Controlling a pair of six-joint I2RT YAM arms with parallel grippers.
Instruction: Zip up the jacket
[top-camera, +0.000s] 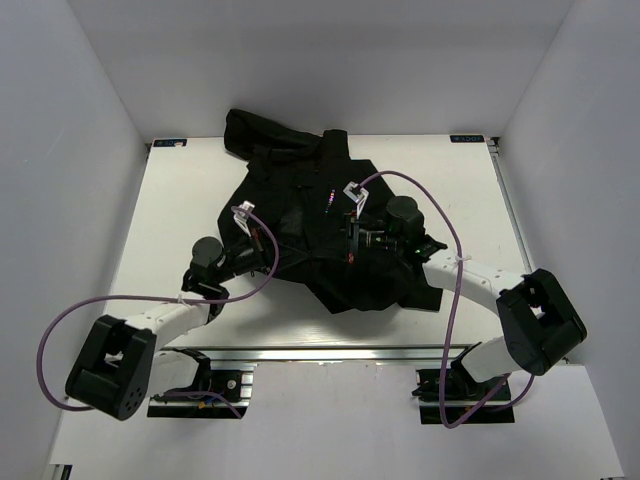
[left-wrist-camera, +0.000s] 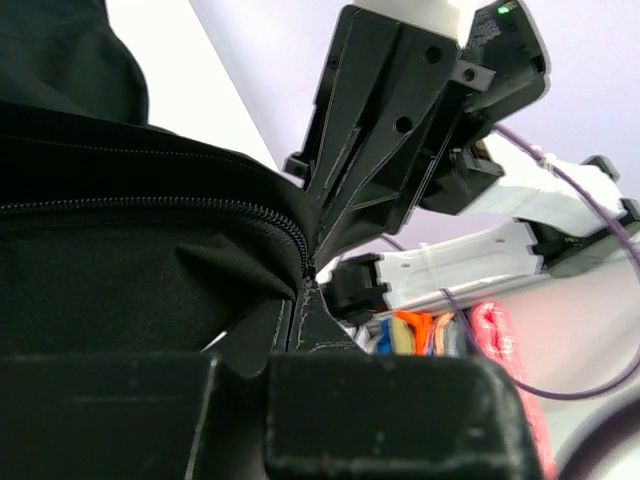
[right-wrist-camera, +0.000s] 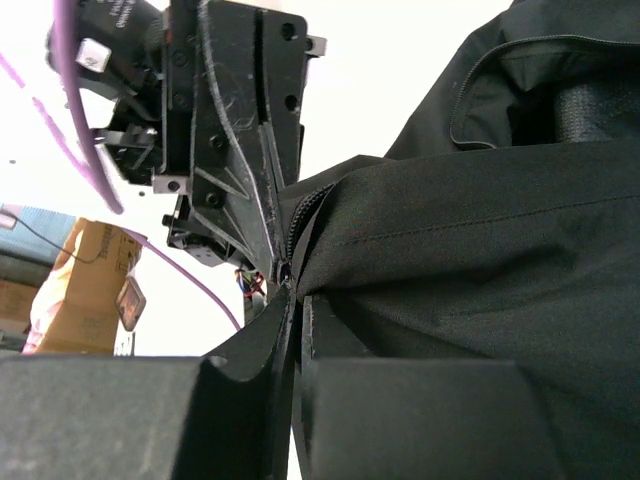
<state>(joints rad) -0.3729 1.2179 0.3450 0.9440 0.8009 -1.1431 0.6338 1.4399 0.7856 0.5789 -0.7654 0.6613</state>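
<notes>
jacket (top-camera: 300, 205) lies diag, far-left to near-right

My top camera sits high behind my 2 bases at the near edge of the desk (top-camera: 170, 230). It looks down toward the far edge, wide enough to take in both far corners. My left wrist camera lies very close over the jacket (left-wrist-camera: 120, 270) and faces toward the right edge along my left gripper (left-wrist-camera: 302, 300). My right wrist camera, equally close, faces toward the left edge along my right gripper (right-wrist-camera: 293, 305). Both wrist views share 1 piece of zipper (left-wrist-camera: 180, 204), and each shows the opposite gripper.
</notes>
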